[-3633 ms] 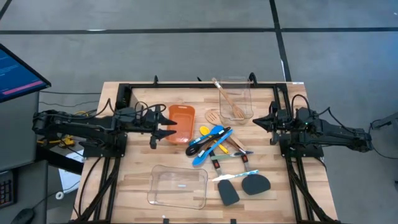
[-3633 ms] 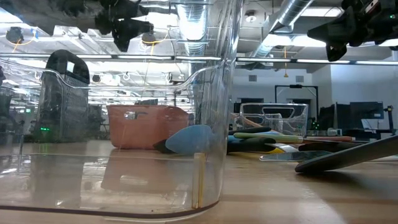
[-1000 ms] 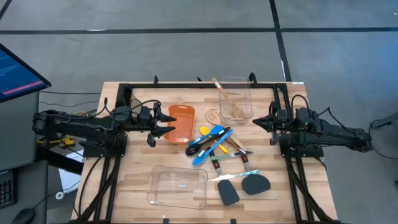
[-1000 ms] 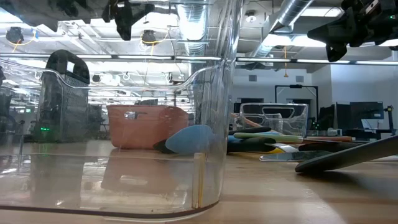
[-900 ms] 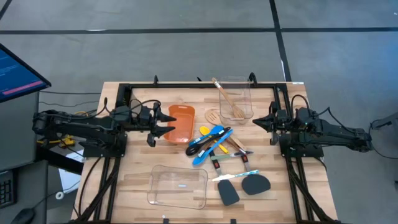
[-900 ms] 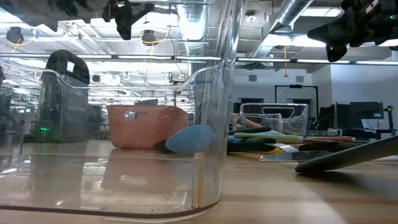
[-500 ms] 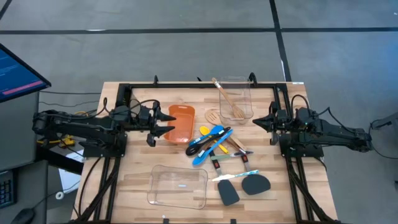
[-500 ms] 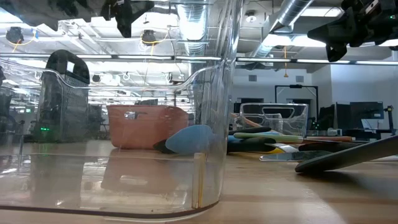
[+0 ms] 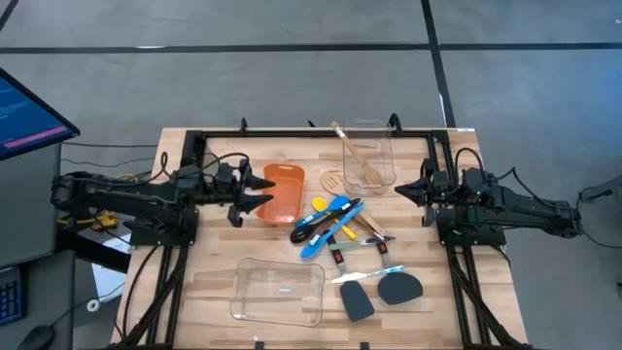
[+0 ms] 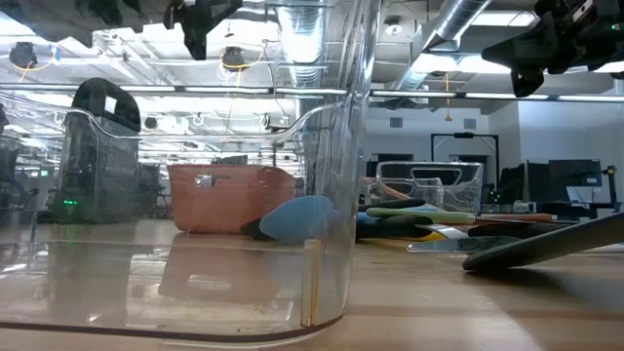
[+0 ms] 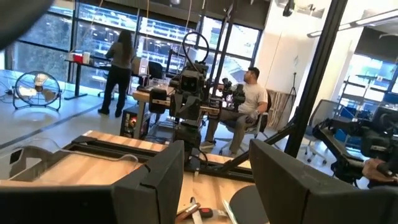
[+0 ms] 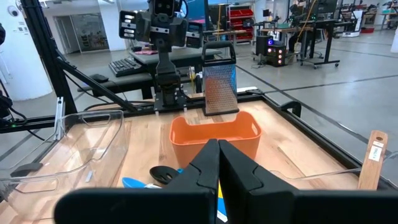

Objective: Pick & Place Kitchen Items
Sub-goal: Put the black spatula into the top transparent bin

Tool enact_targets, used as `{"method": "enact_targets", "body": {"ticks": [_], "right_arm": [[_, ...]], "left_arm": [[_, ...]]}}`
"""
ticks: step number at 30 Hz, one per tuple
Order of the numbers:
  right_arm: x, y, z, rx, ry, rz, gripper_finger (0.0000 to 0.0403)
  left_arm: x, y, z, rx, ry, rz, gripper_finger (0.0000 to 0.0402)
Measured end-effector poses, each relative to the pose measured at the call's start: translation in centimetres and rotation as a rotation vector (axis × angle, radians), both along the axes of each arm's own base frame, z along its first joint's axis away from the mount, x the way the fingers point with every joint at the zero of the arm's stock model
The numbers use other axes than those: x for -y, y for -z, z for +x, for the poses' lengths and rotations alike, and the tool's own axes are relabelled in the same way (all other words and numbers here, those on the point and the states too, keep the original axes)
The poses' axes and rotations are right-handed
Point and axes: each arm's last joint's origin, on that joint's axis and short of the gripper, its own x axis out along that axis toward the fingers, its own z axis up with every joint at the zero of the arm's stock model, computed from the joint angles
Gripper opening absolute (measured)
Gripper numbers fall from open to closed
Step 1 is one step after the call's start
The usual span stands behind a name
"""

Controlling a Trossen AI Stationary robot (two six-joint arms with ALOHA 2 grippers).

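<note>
The kitchen items lie mid-table in a pile [image 9: 335, 219]: blue and yellow spoons, a black tool and slim dark-handled tools. A slotted wooden turner [image 9: 333, 182] lies beside them. A wooden spoon leans in the far clear container [image 9: 369, 154]. Two black spatulas [image 9: 357, 301] [image 9: 400, 287] lie flat near the front. My left gripper [image 9: 255, 194] is open and empty, held in the air at the left edge of the orange bin [image 9: 284, 192]; its fingers stand apart in the left wrist view [image 11: 217, 180]. My right gripper [image 9: 403, 192] is shut and empty, in the air right of the pile; its fingers meet in the right wrist view [image 12: 218, 168].
A second clear container [image 9: 279, 290] stands at the front left and fills the low view [image 10: 175, 195]. A black frame [image 9: 311, 136] runs along the table's far edge and sides. A metal grater [image 12: 219, 87] stands left of the orange bin [image 12: 214, 137]. People [image 11: 252, 102] are in the room beyond.
</note>
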Motion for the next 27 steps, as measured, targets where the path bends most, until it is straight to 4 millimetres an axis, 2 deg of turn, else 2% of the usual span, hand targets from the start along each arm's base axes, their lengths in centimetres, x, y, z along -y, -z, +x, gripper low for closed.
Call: {"method": "enact_targets", "body": {"ticks": [6, 18, 27], "right_arm": [[0.0, 0.0, 0.0, 0.0, 0.0, 0.0, 0.0001], [0.0, 0.0, 0.0, -0.001, 0.0, 0.0, 0.0001], [0.0, 0.0, 0.0, -0.003, 0.0, 0.0, 0.0001]], "left_arm": [[-0.1, 0.3, 1.4, -0.03, -0.008, -0.003, 0.0154], [-0.4, -1.2, 7.8, -0.113, -0.01, 0.001, 0.0119], [-1.2, -4.3, 12.0, -0.105, -0.043, 0.129, 0.0093]]}}
